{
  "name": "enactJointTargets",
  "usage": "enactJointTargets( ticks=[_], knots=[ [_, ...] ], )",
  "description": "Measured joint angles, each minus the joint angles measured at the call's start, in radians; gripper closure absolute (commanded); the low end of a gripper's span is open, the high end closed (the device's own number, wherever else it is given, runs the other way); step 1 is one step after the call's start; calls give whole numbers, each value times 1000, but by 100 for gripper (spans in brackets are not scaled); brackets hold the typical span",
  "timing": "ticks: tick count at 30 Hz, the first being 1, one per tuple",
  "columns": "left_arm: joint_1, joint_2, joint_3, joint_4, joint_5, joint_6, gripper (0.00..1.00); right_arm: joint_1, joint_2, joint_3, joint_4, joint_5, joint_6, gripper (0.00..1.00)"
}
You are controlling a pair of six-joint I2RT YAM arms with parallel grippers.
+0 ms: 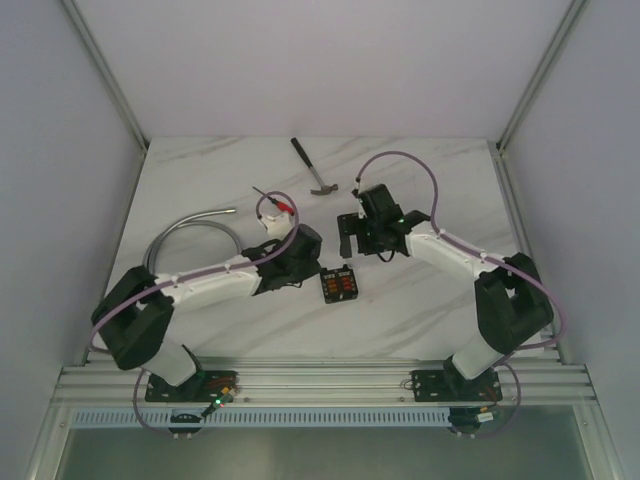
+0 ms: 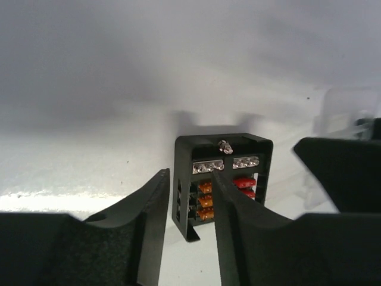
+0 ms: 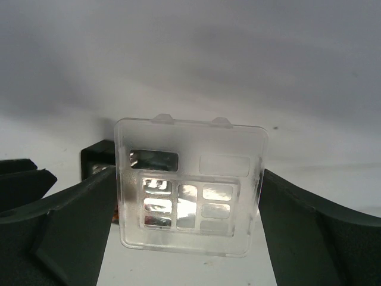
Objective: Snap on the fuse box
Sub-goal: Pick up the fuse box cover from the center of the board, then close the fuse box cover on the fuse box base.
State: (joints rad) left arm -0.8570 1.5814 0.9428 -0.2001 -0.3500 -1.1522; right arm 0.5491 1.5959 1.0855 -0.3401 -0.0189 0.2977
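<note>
The fuse box [image 1: 338, 284], a small black square box with red and orange fuses, lies on the marble table between the two arms. In the left wrist view the fuse box [image 2: 238, 173] sits just past my left gripper [image 2: 190, 179]. The jaws stand apart; its left wall shows in the gap and the right finger hides its middle. Nothing is gripped. From above, the left gripper [image 1: 312, 268] is at the box's left edge. My right gripper [image 3: 187, 179] has a clear plastic cover [image 3: 190, 190], held by its two sides above the table. The right gripper [image 1: 347, 235] hovers behind the box.
A hammer [image 1: 312, 168] lies at the back of the table. A red-handled screwdriver [image 1: 278, 201] sits behind the left wrist, and a grey flexible hose [image 1: 190, 232] curves at the left. White walls enclose the table on three sides.
</note>
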Motion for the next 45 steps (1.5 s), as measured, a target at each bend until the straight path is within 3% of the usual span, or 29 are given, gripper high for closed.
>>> enactJointTargets(
  ticks=[5,15,30,45],
  knots=[
    [38,-124,-89,22,1,-8,47,87,0,17,-29,4,19,14],
    [142,-235,-280,62,58,-14,44,211,7,23,-76,78,125,12],
    [150,-242,-316,129,115,-14,41,302,76,27,-75,208,226,7],
    [150,-242,-325,137,135,-14,41,308,103,24,-22,233,249,5]
  ],
)
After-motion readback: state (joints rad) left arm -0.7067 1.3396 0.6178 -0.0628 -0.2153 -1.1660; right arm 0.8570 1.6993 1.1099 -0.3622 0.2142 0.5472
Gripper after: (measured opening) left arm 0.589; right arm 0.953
